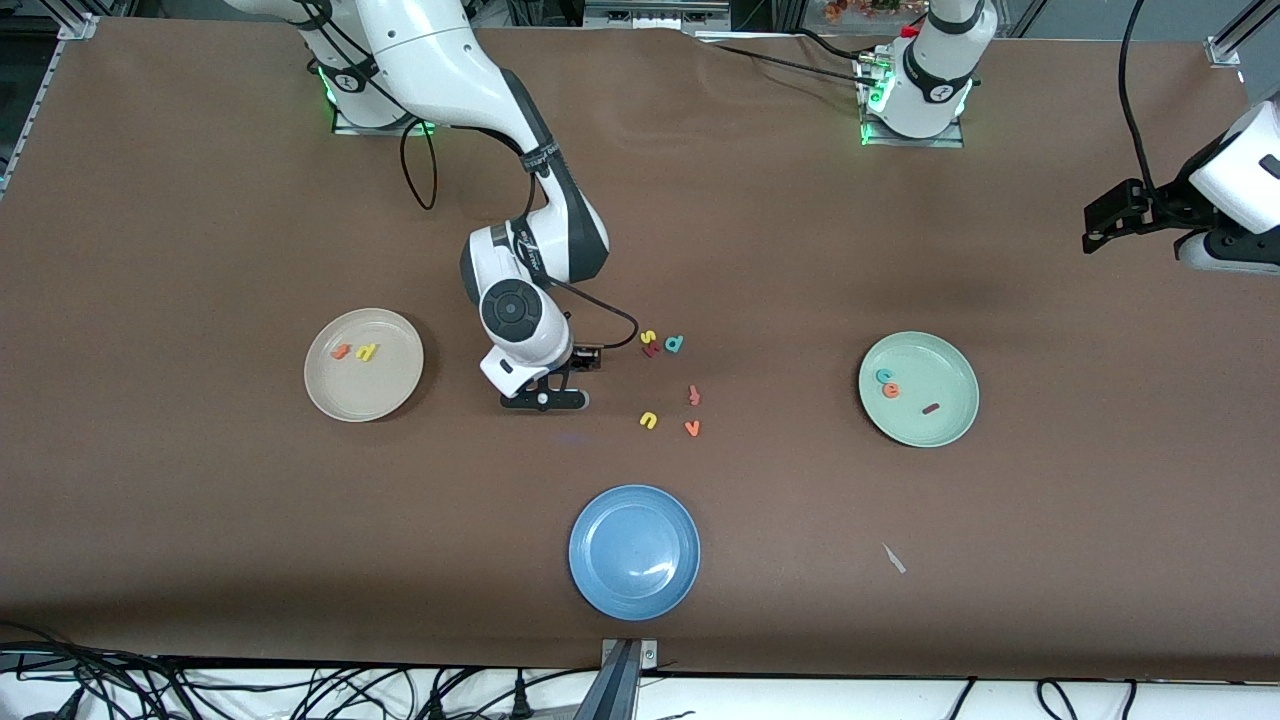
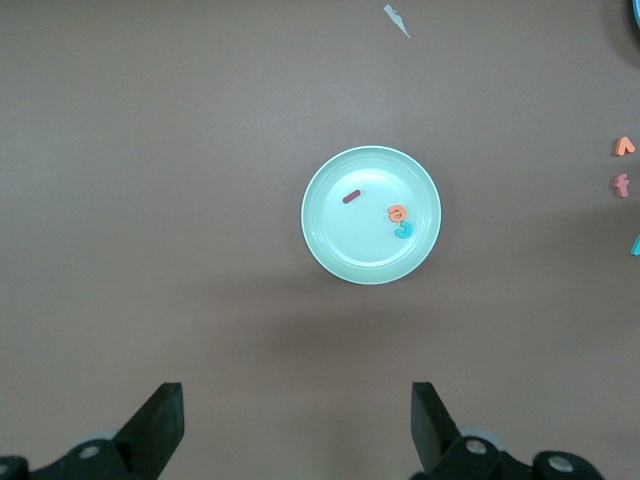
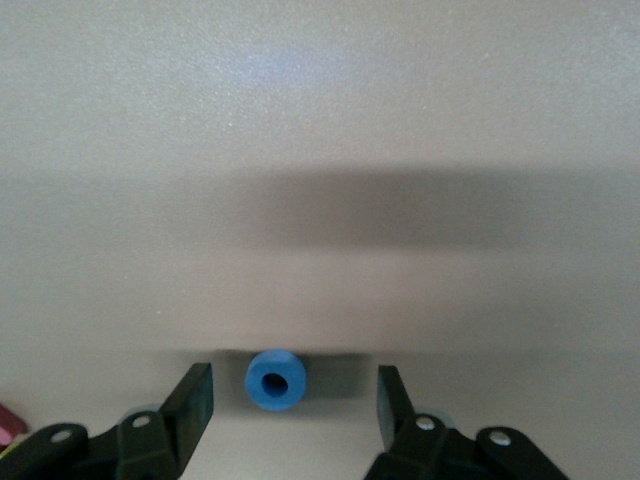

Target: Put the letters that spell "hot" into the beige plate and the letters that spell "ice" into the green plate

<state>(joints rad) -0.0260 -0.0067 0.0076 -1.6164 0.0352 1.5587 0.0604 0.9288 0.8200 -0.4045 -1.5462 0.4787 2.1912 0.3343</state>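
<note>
the blue o lies on the table at the lower middle of the right wrist view, between the spread fingers of the right gripper, seemingly untouched.

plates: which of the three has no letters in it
The blue plate, the one nearest the front camera. The beige plate holds two letters, orange and yellow; the green plate holds three.

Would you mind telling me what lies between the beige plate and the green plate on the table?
In the front view, the right hand sits low between the beige plate and the green plate, beside a cluster of loose letters. The right wrist view shows the blue o between its open fingers.
</note>
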